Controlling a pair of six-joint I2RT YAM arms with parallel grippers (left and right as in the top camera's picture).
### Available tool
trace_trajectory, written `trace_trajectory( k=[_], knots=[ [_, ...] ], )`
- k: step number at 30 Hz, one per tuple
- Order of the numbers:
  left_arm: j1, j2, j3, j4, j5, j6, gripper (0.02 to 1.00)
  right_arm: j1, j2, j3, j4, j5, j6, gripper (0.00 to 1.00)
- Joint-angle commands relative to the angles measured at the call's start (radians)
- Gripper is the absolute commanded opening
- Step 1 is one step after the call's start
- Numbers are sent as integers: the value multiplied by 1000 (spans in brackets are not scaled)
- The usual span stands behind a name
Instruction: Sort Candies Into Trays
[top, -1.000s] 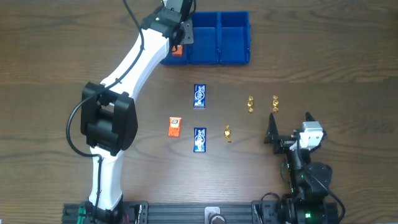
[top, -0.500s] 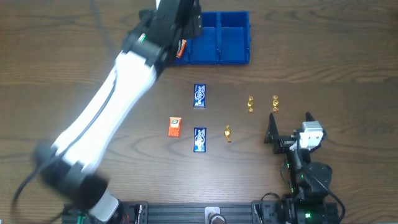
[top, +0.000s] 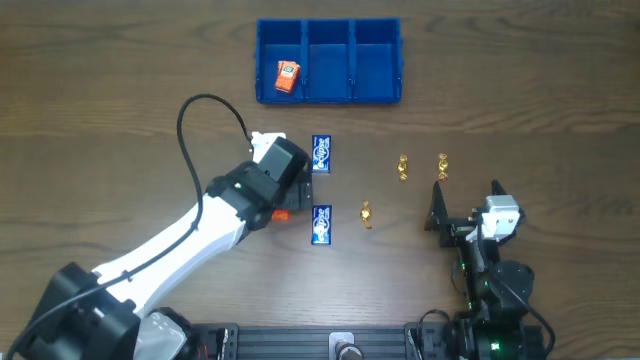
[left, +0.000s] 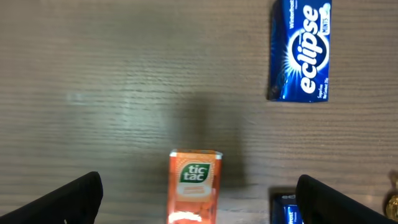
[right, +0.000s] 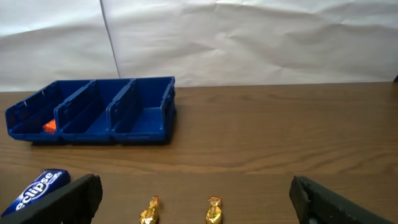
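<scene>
The blue three-bin tray (top: 329, 95) sits at the table's far edge, with one orange mint box (top: 287, 76) in its left bin. My left gripper (left: 199, 182) hangs open above a second orange mint box (left: 194, 186), which lies between its fingers without touching them. In the top view that box (top: 283, 214) peeks out from under the left wrist. Two blue gum packs (top: 321, 154) (top: 321, 224) lie just right of it. Three gold candies (top: 403, 167) (top: 442, 165) (top: 366, 213) lie farther right. My right gripper (top: 467, 195) stands open near the table's right front.
In the right wrist view the tray (right: 143, 127) stands far off against a white backdrop, with a gum pack (right: 34, 190) and two gold candies (right: 149, 211) (right: 213, 210) nearer. Bare wooden table (top: 520, 100) lies left and right of the tray.
My left arm swung back from the tray's left bin, leaving an orange box there, and came down over the orange box on the table. The right arm has not moved.
</scene>
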Motion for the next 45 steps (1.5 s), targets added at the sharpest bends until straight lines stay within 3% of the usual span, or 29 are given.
trace_trajectory(
  k=[1,4,7,11,15,22,24,27,29,34,39,45],
  knots=[
    [-13,101,-6,7,14,-69,1000,2,-5,-5,-2,-5,-9,998],
    [-28,170,-6,7,26,-90,978,2,-5,-5,-2,-6,-9,998],
    [-45,200,-6,6,30,-101,888,2,-5,-5,-2,-6,-9,998],
    [-45,212,-6,5,37,-113,866,2,-5,-5,-2,-6,-9,998],
    [-43,229,-6,5,37,-117,730,2,-5,-5,-2,-6,-9,998],
    [-35,232,-6,6,37,-144,349,2,-5,-5,-2,-6,-9,998],
    [-31,232,-6,6,37,-152,297,2,-5,-5,-2,-5,-9,998],
    [-29,209,-6,24,10,-154,290,2,-5,-5,-2,-6,-9,998],
    [-27,145,19,20,-59,-147,290,2,-5,-5,-2,-5,-9,998],
    [34,15,260,-87,-183,22,294,2,-5,-5,-2,-6,-9,998],
    [149,143,624,-164,-188,211,303,2,-5,-5,-2,-6,-9,998],
    [240,482,920,-162,-117,232,314,2,-5,-5,-2,-6,-9,998]
  ],
)
